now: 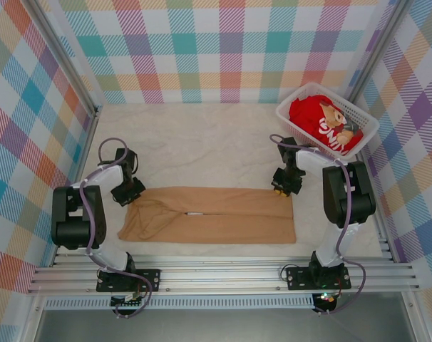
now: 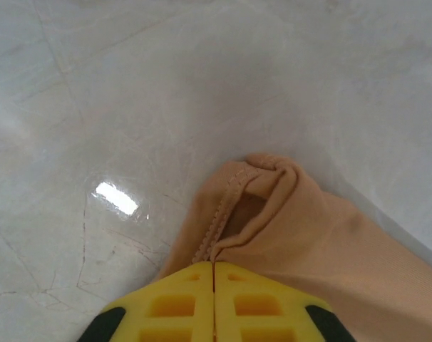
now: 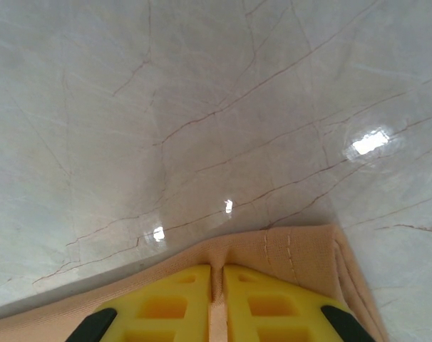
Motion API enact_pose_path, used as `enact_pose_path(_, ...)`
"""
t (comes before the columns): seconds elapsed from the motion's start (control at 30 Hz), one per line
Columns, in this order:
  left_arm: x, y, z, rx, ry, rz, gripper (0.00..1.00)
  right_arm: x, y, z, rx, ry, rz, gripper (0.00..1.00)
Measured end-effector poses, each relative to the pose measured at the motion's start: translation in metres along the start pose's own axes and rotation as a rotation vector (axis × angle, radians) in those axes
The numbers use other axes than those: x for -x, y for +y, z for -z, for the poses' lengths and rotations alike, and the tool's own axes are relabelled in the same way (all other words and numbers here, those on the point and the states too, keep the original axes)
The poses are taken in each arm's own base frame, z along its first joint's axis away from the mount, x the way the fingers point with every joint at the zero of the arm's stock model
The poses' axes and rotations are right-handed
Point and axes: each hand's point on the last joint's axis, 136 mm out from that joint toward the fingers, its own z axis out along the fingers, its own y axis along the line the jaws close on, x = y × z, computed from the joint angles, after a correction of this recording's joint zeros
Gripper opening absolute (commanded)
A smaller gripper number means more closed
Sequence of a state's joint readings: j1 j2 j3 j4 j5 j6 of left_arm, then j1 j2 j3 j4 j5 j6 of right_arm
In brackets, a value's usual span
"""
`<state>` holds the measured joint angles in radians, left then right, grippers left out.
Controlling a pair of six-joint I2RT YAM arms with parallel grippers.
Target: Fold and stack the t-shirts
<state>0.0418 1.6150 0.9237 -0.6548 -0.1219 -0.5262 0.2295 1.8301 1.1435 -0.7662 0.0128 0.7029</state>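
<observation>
Risks first. Both grippers sit on the far long edge of the tan soft-cloth t-shirt [image 1: 216, 221], which lies lengthwise across the pale marbled table [image 1: 202, 142], near the arm bases, already folded into a long strip. If you lift or drag w/ one side gripping weaker than the other, the strip will skew and the fold will open up. The L end is bunched and rumpled, so a pull there could grab an extra layer or drag a sleeve out. If either pinch holds just the hem, thin cloth may slip out mid-move. Pulling the two ends apart too hard would stretch the strip, not fold it.

Jaws: on the left gripper [image 2: 214, 265], the yellow fingers are closed to a hairline. The stitched hem runs straight into the seam btwn them, so it reads as a pinch on the hem at the L far corner. On the right gripper [image 3: 216, 269], the fingers are nearly closed w/ a thin band of tan cloth visible btwn them, so it has the shirt's R far corner by its edge.

The red bear-print t-shirt [image 1: 312, 114] lies crumpled in the white plastic basket [image 1: 369, 127] at far R, well apart from the tan one and not yet folded.
</observation>
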Motion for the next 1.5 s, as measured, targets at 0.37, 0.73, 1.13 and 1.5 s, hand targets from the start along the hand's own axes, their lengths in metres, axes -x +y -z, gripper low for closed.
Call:
enact_pose_path(0.37,0.005,0.006,0.06,-0.074,-0.142,0.074,0.44,0.001,0.003,0.002,-0.011,-0.007,0.024,0.15)
enact_pose_path(0.73,-0.062,0.002,0.035,-0.153,0.035,0.065,0.37,0.003,0.01,0.011,-0.02,-0.058,0.085,0.22)
enact_pose_path(1.13,-0.062,0.003,0.023,-0.122,0.052,0.032,0.37,-0.001,0.023,0.036,0.038,-0.115,0.118,0.23)
enact_pose_path(1.5,-0.061,-0.003,0.02,-0.152,0.046,0.022,0.24,-0.003,0.025,0.037,0.046,-0.113,0.122,0.23)
